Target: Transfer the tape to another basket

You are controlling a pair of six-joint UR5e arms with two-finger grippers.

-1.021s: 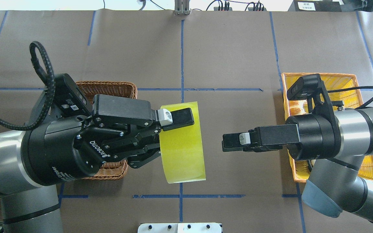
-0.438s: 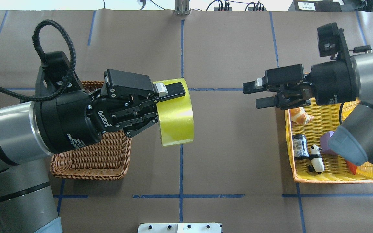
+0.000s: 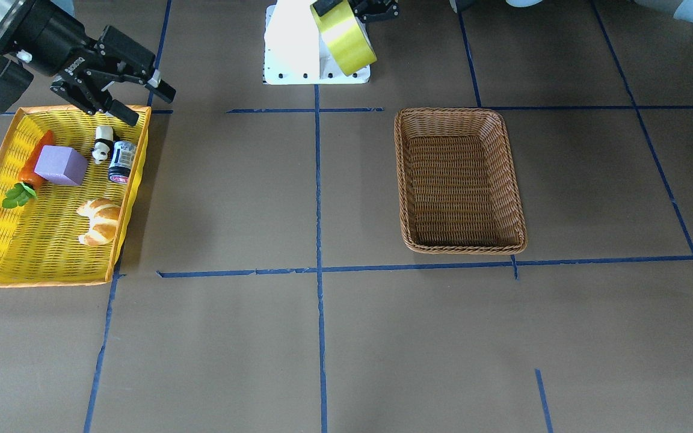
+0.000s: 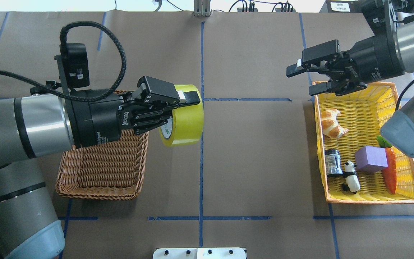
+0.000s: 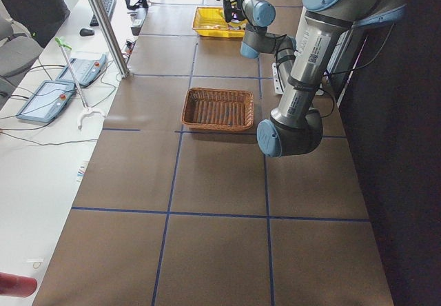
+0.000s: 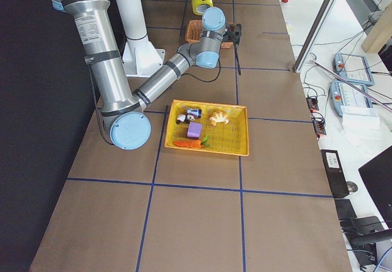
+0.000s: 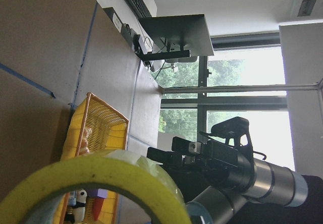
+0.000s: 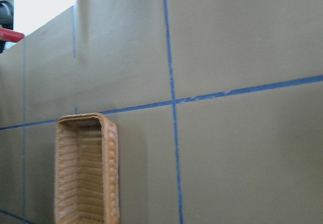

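Note:
My left gripper (image 4: 182, 108) is shut on the tape (image 4: 189, 124), a wide yellow-green roll, one finger on its outer face and one inside the core. It holds the roll in the air beside the far right corner of the brown wicker basket (image 4: 97, 192). The tape also shows in the front view (image 3: 349, 39), the right-side view (image 6: 202, 3) and the left wrist view (image 7: 96, 176). The basket (image 3: 461, 243) holds nothing. My right gripper (image 4: 306, 78) is open and empty over the far left corner of the yellow tray (image 4: 372, 198); it also shows in the front view (image 3: 145, 103).
The yellow, orange-rimmed tray (image 3: 52, 252) holds a croissant (image 4: 331, 123), a small dark jar (image 4: 332, 162), a panda figure (image 4: 350, 176), a purple block (image 4: 370, 159) and a carrot (image 4: 390, 171). The white base plate (image 4: 199, 253) sits at the near edge. Blue tape lines cross the brown table.
My left gripper has turned and swung toward the far side with the tape. My right arm has pulled back from the table's middle to the yellow tray's far corner.

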